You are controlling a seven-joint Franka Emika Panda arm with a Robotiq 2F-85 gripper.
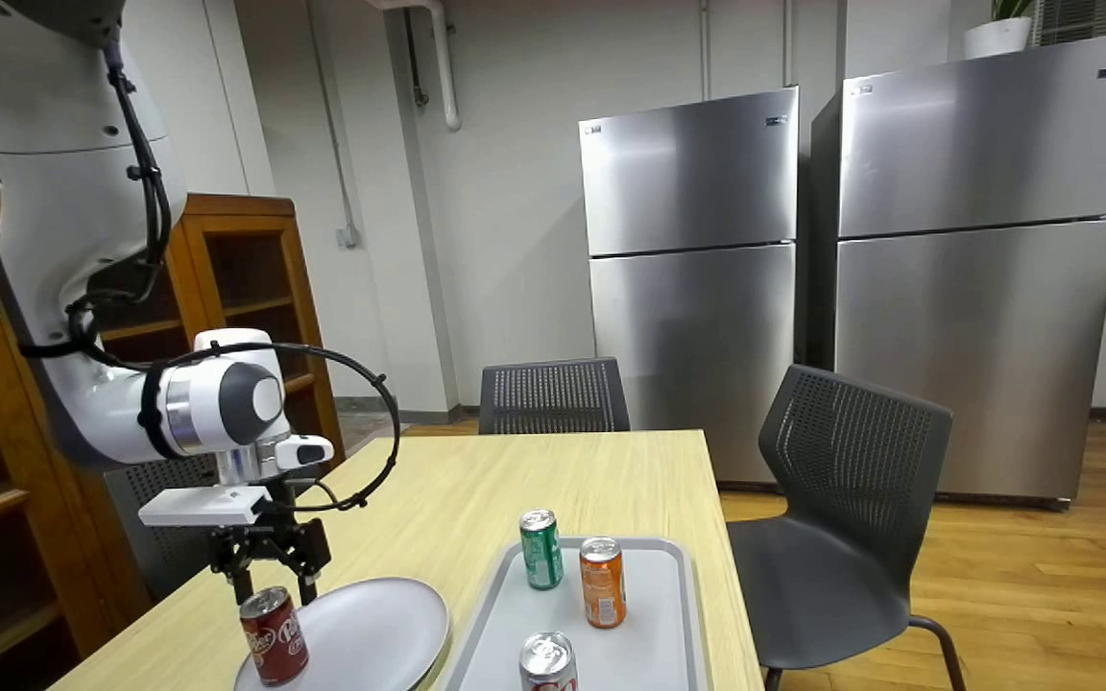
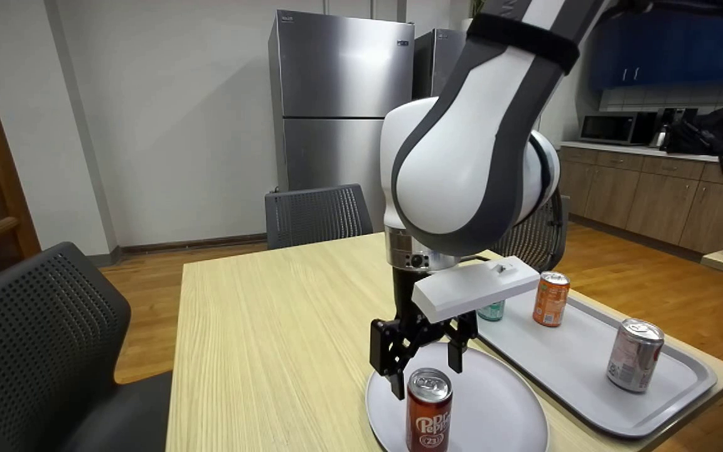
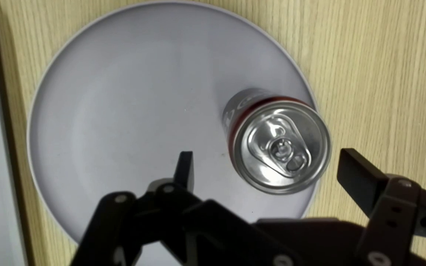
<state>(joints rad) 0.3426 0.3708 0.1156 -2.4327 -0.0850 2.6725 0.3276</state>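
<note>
A dark red Dr Pepper can stands upright on a round pale grey plate, close to the plate's rim. My gripper hangs just above and beside that can, jaws wide apart, holding nothing. In the wrist view the silver can lid appears between the two fingertips and a little ahead of them. A gap shows on either side, wider on the left. One black finger pad is over bare wood outside the plate's rim; the other is over the plate.
Beside the plate lies a grey tray carrying a green can, an orange can and a silver can, all upright. Dark chairs surround the wooden table. Steel fridges stand behind.
</note>
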